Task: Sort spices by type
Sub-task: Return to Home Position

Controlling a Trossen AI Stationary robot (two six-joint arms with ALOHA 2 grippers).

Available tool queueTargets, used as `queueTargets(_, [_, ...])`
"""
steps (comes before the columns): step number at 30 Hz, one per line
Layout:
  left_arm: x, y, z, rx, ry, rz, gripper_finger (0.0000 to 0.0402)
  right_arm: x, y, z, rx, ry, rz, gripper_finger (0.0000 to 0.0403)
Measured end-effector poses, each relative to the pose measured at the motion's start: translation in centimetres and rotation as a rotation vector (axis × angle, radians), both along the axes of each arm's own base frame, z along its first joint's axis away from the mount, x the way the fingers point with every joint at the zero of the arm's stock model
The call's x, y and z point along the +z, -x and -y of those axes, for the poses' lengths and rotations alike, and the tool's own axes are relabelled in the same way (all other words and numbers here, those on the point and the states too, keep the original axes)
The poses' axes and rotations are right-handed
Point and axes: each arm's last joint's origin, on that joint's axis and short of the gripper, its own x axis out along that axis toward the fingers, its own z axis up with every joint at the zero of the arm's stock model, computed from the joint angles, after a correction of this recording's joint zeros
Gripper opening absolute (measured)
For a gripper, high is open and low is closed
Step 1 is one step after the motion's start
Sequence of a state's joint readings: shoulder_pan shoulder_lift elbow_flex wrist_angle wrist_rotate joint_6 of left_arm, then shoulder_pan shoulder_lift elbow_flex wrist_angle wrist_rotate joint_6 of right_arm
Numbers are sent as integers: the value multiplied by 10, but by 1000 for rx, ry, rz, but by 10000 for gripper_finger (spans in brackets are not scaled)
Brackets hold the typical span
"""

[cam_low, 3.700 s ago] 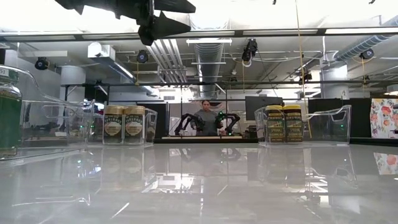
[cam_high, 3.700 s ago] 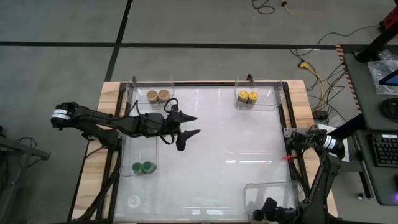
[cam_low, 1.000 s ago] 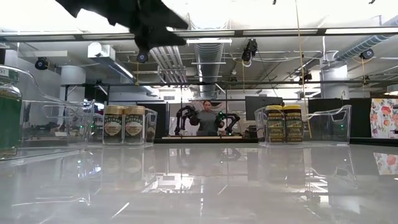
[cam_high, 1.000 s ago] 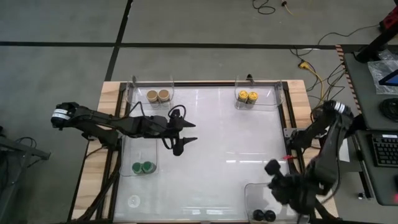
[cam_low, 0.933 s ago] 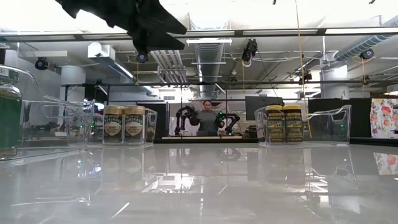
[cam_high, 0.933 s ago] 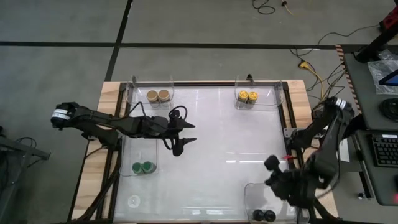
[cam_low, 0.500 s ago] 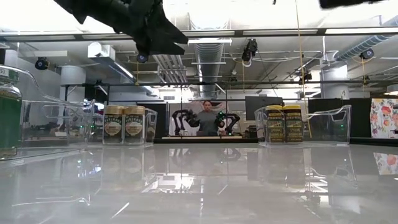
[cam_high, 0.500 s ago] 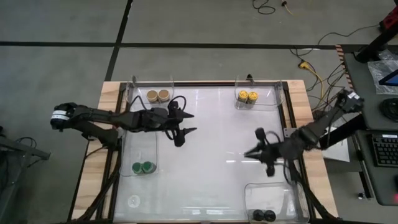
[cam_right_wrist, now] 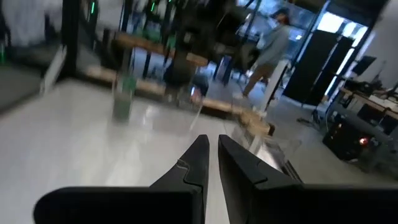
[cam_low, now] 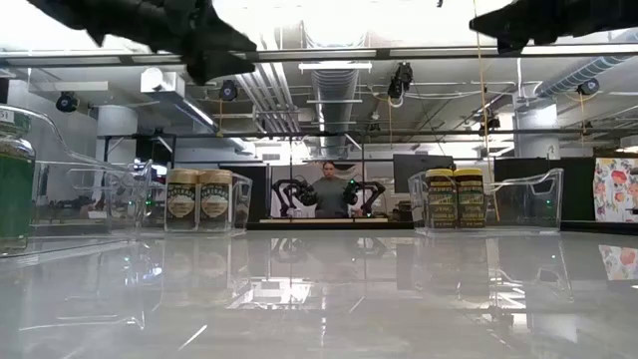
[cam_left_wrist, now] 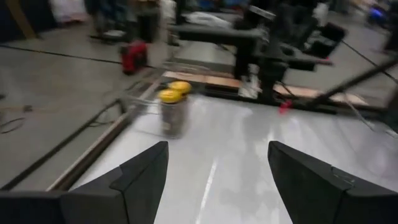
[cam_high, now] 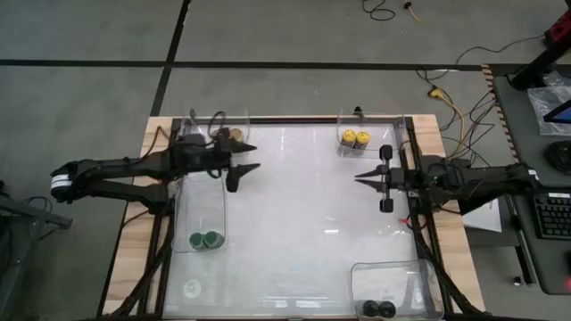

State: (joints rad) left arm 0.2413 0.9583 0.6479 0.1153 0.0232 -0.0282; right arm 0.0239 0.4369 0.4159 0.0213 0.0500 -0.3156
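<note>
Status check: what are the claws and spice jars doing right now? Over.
Left claw open, empty, near tan jars. Right claw shut, empty, right edge. Yellow jars, green jars, black jars paired in bins. No obstruction seen.

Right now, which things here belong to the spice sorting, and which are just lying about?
Job: yellow-lidded jars, green-lidded jars, black-lidded jars, tan-lidded jars, clear bins, left gripper and right gripper above the table.
Lying about: floor cables, keyboard, a person beyond the table.

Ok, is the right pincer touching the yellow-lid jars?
Apart. The high view shows a plain gap between the right pincer and the yellow-lid jars in their bin.
</note>
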Motion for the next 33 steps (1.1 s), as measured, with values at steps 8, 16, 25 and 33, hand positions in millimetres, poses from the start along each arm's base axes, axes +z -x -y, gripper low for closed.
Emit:
queueTargets(8, [-32,48,17,30,-5,227,260,3,25,3,0,-130,210,27])
queueTargets(16, [-90,85,30,-10,97,353,260,-34,41,3,33,-243,395,10])
queueTargets(25, [-91,105,38,-76,20,450,260,-67,41,2,59,-231,369,9])
queueTargets(33, [-99,114,39,44,28,395,260,-70,41,2,54,-224,348,9])
